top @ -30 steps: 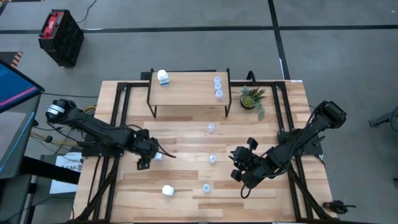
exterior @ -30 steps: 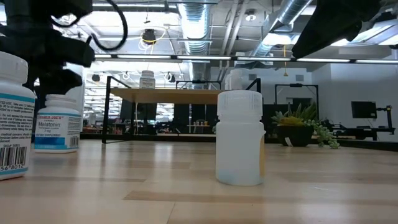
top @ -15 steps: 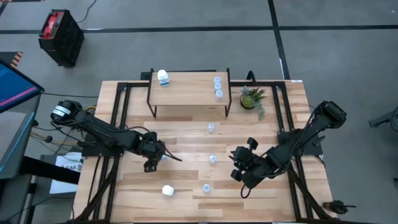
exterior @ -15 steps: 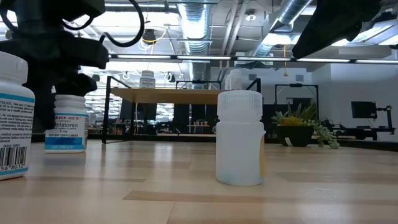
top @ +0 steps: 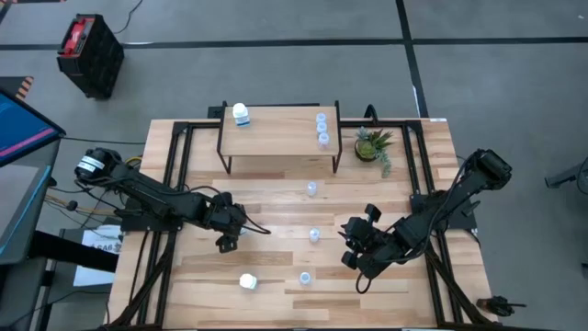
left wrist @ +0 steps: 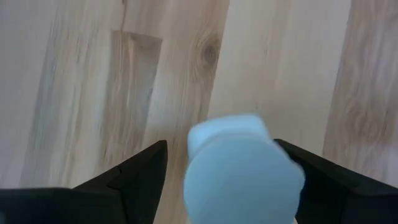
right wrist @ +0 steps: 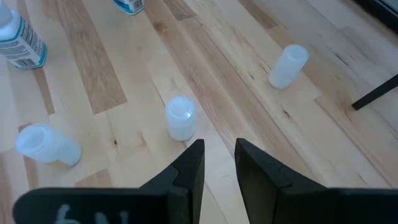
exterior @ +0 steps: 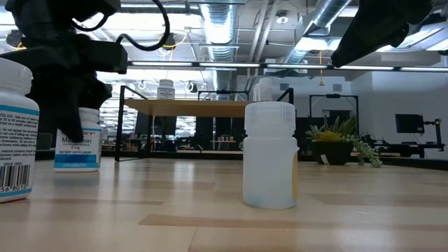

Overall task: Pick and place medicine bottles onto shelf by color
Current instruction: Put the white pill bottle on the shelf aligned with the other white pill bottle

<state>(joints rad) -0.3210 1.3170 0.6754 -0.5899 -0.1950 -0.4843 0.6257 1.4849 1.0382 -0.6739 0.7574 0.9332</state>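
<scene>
A white medicine bottle [left wrist: 239,171] with a blue label [exterior: 77,143] stands upright on the table, left of centre. My left gripper [top: 227,237] is open and points steeply down over it, one finger on each side of its cap. My right gripper [top: 360,267] hangs slightly open above the table's right half, holding nothing. The shelf [top: 278,138] at the far edge carries one white bottle [top: 240,113] and three translucent ones [top: 322,129]. Three translucent bottles [top: 311,188] [top: 314,235] [top: 304,276] and one white bottle [top: 247,281] stand loose on the table. My left gripper comes from above, slanting, with the bottle's cap [left wrist: 273,168] between its open fingers. One finger [left wrist: 311,180] lies against the cap's side; the other finger [left wrist: 140,171] stands apart from it. The bottle stands upright with its base on the table.
A small green potted plant [top: 372,145] sits right of the shelf. In the low view a translucent bottle [exterior: 269,157] and a large white bottle [exterior: 14,133] stand close to the near edge. Black frame rails [top: 175,156] run along both table sides.
My left gripper has gone toward the table's right edge and a little down, tipping steeper, until its open fingers straddle the white bottle. The bottle has slid a little toward the right, still upright.
</scene>
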